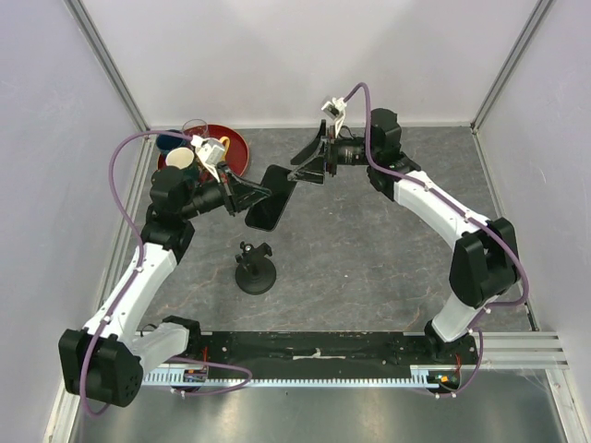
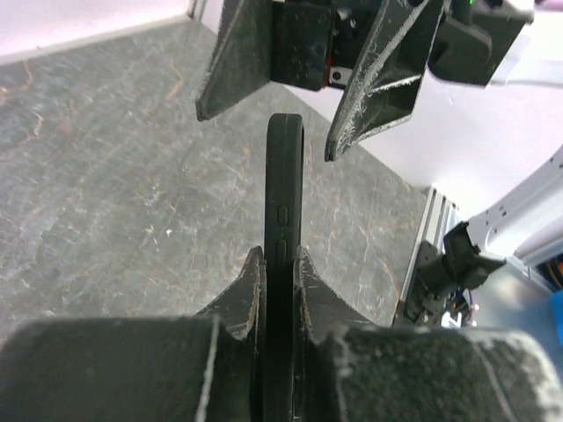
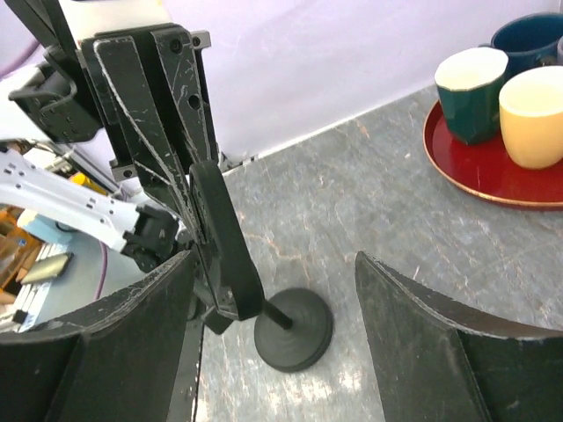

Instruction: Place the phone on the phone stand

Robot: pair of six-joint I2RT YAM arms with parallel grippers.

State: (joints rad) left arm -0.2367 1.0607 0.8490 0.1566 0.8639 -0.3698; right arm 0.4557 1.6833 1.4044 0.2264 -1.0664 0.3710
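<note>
The left end effector [image 1: 254,196] was clamped on the middle of the phone's long side, holding it roughly flat in the air above the worktop [image 1: 369,268]. The right end effector [image 1: 300,175] stood spread wide, its fingers on either side of the phone's far end, apparently not touching it. The phone stand [image 1: 255,269] stood upright on the worktop below, nearer the arm bases. A red tray [image 1: 235,157] of cups [image 3: 471,92] sat in the far left corner.

Top view overhead, looks down whole table [image 1: 369,268]; wrist views close, facing each other, share phone [image 2: 285,202].
</note>
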